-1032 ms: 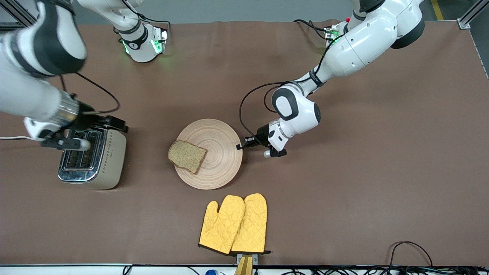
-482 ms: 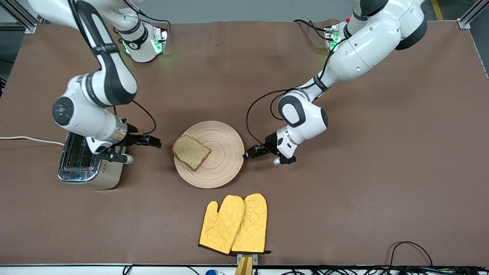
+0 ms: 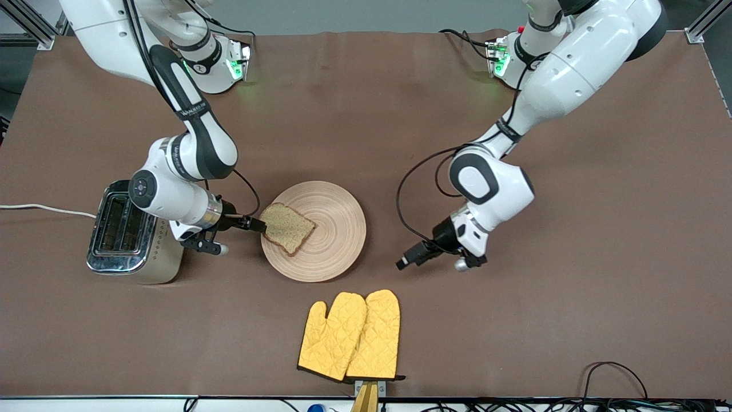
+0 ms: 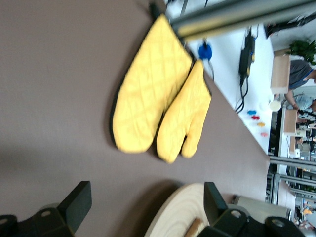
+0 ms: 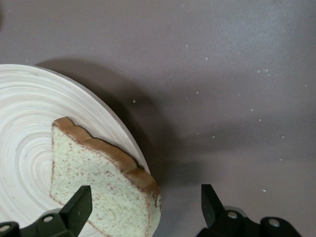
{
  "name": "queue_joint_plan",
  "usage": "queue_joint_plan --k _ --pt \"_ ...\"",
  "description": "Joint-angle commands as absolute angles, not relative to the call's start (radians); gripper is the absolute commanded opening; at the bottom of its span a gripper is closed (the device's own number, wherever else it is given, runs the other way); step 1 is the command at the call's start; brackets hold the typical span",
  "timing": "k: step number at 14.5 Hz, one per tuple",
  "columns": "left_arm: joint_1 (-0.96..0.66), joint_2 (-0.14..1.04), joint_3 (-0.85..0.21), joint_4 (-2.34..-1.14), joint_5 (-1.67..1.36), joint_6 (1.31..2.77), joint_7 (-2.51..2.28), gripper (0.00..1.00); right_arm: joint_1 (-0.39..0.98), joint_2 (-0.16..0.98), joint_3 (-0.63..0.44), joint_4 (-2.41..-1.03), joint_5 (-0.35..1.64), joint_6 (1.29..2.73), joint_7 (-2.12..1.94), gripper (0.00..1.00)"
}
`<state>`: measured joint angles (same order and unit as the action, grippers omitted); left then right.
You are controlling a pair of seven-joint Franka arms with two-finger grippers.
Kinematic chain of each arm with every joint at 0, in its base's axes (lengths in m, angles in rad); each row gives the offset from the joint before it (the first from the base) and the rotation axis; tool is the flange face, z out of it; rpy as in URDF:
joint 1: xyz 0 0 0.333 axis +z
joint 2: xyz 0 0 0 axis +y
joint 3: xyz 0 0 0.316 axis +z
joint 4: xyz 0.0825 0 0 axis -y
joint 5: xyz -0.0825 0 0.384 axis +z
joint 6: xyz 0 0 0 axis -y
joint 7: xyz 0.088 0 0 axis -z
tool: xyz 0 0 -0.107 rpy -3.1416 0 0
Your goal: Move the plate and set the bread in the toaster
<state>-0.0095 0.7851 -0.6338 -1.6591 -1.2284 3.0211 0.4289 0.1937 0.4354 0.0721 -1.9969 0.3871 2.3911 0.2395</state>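
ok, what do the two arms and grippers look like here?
Both arms have glossy white shells with black joint bands. Left arm and right arm each carry a looping black cable by the wrist. Left gripper and right gripper have black fingers. Green lights glow at both bases.

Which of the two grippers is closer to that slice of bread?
The right gripper. It is open at the bread's crust edge, on the toaster's side of the plate. The left gripper, also open, is off the plate toward the left arm's end.
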Motion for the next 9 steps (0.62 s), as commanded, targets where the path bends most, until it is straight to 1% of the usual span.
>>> queue_joint_plan --k 1,2,3,4,6,8,9 --pt "0.056 0.788 -0.63 -1.629 -1.132 2.959 0.433 1.0 0.204 0.434 0.067 -2.008 0.413 2.399 0.249 0.82" --pt "0.099 0.804 -0.629 -1.62 -1.096 2.926 0.431 1.0 0.206 0.434 0.067 -2.013 0.414 2.402 0.249 0.75" --pt "0.119 0.814 -0.627 -1.605 -1.066 2.903 0.431 1.0 0.207 0.434 0.067 -2.014 0.413 2.402 0.249 0.71" --pt "0.133 0.813 -0.611 -1.592 -1.021 2.863 0.431 1.0 0.207 0.434 0.067 -2.014 0.414 2.402 0.249 0.68" --pt "0.178 0.804 -0.537 -1.571 -0.916 2.74 0.43 1.0 0.209 0.437 0.069 -2.016 0.416 2.402 0.249 0.67" --pt "0.233 0.801 -0.49 -1.539 -0.807 2.614 0.425 1.0 0.209 0.451 0.069 -2.016 0.416 2.404 0.249 0.6" --pt "0.256 0.801 -0.477 -1.522 -0.754 2.58 0.417 1.0 0.209 0.454 0.071 -2.016 0.423 2.413 0.249 0.58"
